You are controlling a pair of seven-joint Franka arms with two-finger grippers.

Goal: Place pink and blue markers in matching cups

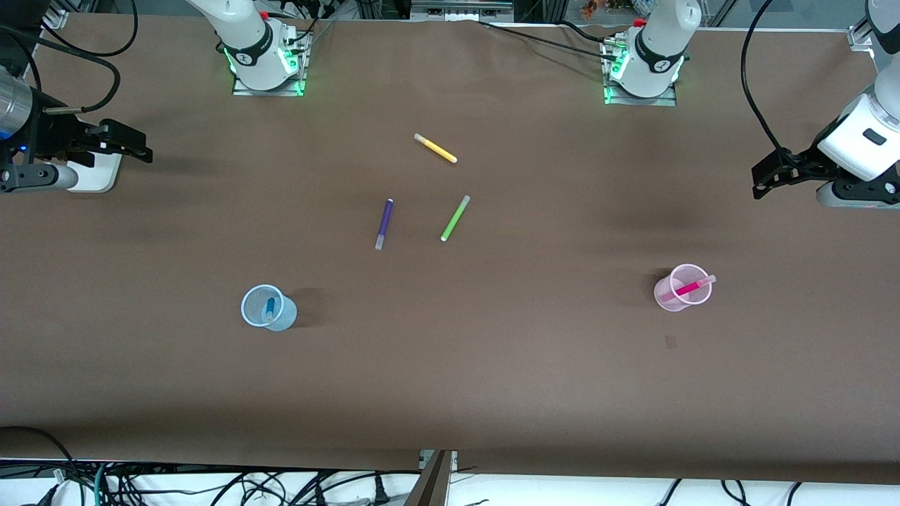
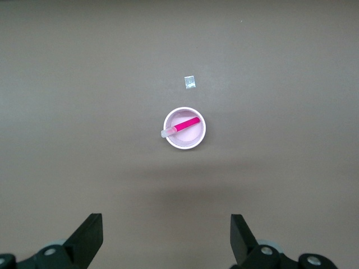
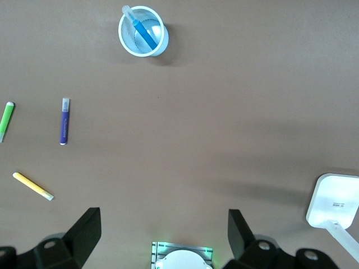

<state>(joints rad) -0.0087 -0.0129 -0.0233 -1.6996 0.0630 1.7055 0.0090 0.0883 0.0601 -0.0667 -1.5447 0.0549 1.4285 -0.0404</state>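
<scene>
Brown table (image 1: 450,365) carried everything. Left pincer (image 2: 166,238) and right pincer (image 3: 164,235) waited raised over opposite table ends, both spread wide, holding nothing. Pale blue cup (image 1: 268,308) stood toward the right arm's end, blue marker (image 1: 270,309) inside; pale pink cup (image 1: 681,287) toward the left arm's, pink marker (image 1: 689,287) leaning within. Between, farther from the front camera: purple pen (image 1: 384,223), lime-green pen (image 1: 455,218), yellow pen (image 1: 435,148).

The left claw (image 2: 166,241) hangs with its fingers (image 2: 90,235) spread wide and empty, high over the counter (image 2: 67,84). Ahead of it stands the pink cup (image 2: 185,129), the pink marker (image 2: 180,126) leaning inside; a small scrap (image 2: 190,82) lies just past the cup.
</scene>
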